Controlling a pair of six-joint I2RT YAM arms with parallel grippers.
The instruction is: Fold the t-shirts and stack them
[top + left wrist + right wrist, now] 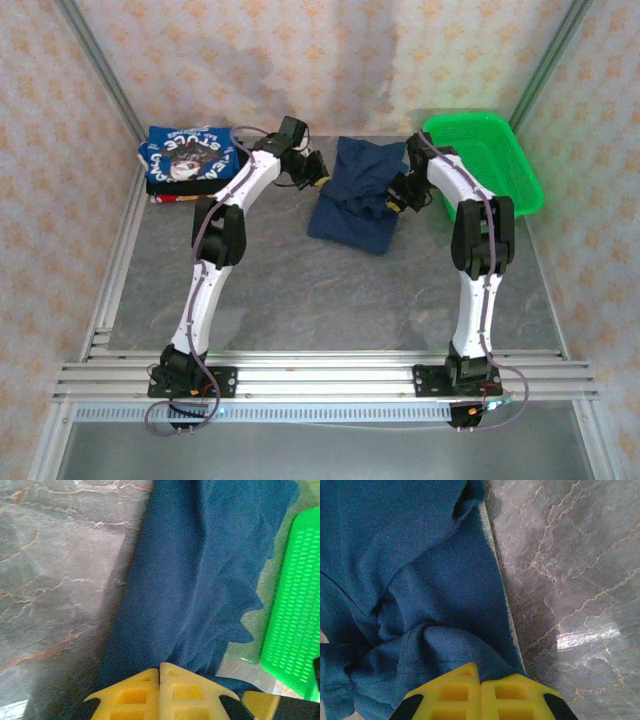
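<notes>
At the back left corner of the bench [300, 290] lay a stack of folded t-shirts [190, 162], the top one blue with white lettering and a graphic print, with black and red edges showing under it; that share of the work looked finished. Just right of the stack, the left fingers [318, 172] reached to the left edge of the navy t-shirt [358, 195]. In the left wrist view these fingers [137, 694] were pressed together, with the navy cloth [200, 570] running right up to their tips, so they appeared to be pinching its edge. The shirt itself lay at the middle back of the bench, apart from the stack, rumpled and creased into a rough oblong rather than a neat packet; I judged it to be partway through its fold, not yet flat or squared. On its right edge sat the right fingers [398, 197]. Seen from the right wrist, those fingers [455, 694] were likewise closed, with a ridge of navy cloth [410, 555] gathered into their tips, which read as a pinch on the fabric. Farthest right stood the green basket [478, 121], just beside the shirt, its mesh wall [295, 605] close to the cloth's ragged edge. Its inside showed bare mesh as far as the overhead view allowed. By my reading, what remained was to finish folding this navy shirt and carry it left onto the stack.
</notes>
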